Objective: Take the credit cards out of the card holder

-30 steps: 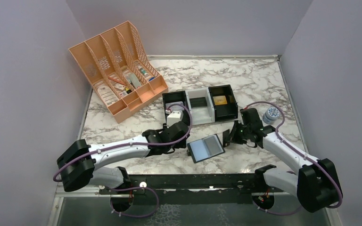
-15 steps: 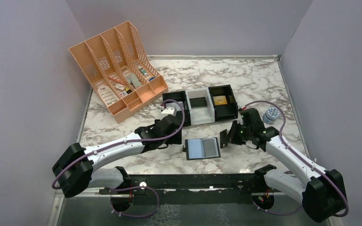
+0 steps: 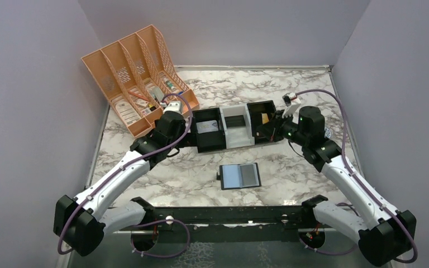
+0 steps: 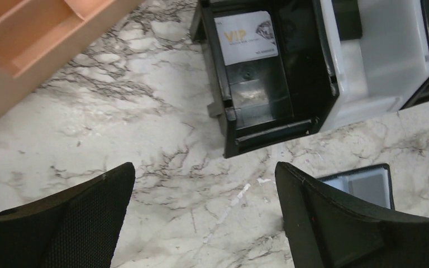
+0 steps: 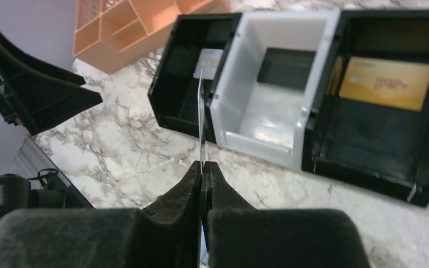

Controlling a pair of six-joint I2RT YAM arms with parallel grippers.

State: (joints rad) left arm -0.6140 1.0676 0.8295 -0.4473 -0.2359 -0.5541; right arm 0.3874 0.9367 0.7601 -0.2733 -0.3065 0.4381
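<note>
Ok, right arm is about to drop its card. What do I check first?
1. Right gripper shut on the card, held edge-on: ok.
2. Left gripper open and empty: ok.
3. Left gripper beside the tray, not over it: ok.
4. Which compartment the card hangs over: cannot tell.
5. Wallet lying open on the table: ok.
6. Wallet slots emptied: cannot tell.

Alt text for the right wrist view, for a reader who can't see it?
The right gripper is shut on a thin card seen edge-on, held upright above the marble table. Beyond it lies a three-compartment tray: a pale card in its left black bin, a gold card in the right.
</note>
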